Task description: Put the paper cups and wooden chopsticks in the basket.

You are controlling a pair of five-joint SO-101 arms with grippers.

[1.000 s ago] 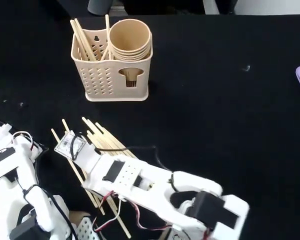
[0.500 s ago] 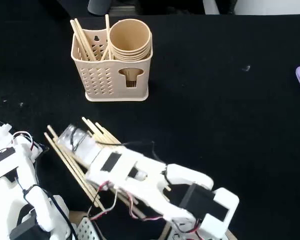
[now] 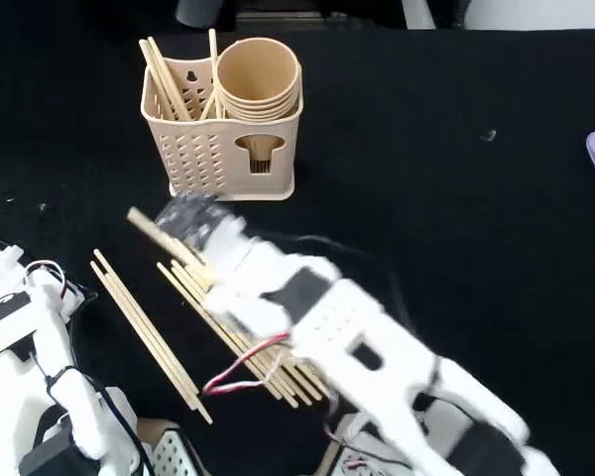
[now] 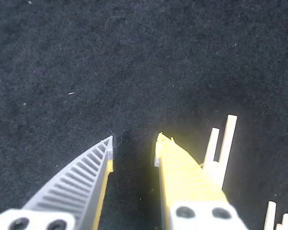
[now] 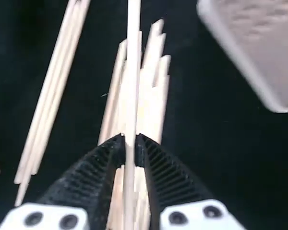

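Your right claw (image 5: 130, 142) is clenched on 1 chopstick (image 5: 133, 57), held over the loose pile (image 3: 240, 337) on the table (image 3: 456, 228), just near of the basket (image 3: 223, 149). A 2nd bunch (image 3: 144, 325) lies left of that pile, apart from it. The basket, far left of centre, has the cup stack (image 3: 259, 74) in its right compartment & a few sticks (image 3: 165, 79) in the left one. Your left claw (image 4: 133, 143) is released, nothing between the jaws, near left over bare table.
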